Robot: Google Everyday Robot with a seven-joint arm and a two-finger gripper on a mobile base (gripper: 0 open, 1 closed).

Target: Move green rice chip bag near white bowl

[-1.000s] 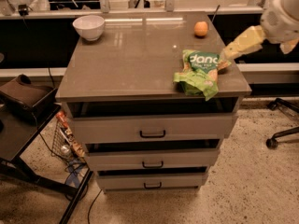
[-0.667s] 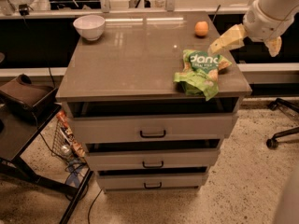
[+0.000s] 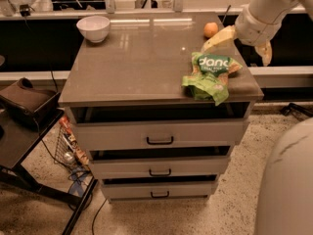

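Observation:
The green rice chip bag (image 3: 210,75) lies crumpled at the right front of the cabinet top, with one corner hanging over the front edge. The white bowl (image 3: 94,27) stands at the far left corner, well apart from the bag. My gripper (image 3: 235,55) hovers just behind and to the right of the bag with its two pale yellow fingers spread wide. One finger (image 3: 218,37) points down-left over the bag's far edge and the other (image 3: 266,53) hangs off the right side. It holds nothing.
A small orange fruit (image 3: 211,29) sits at the far right, just behind the gripper. The grey cabinet top (image 3: 142,62) has three drawers below. A dark stand with a bag (image 3: 27,102) is on the left, and a rounded white robot part (image 3: 288,185) is at the lower right.
The gripper has lowered and swung left and farther back, from beside the bag's right edge to above its far side. The bag and bowl have not moved.

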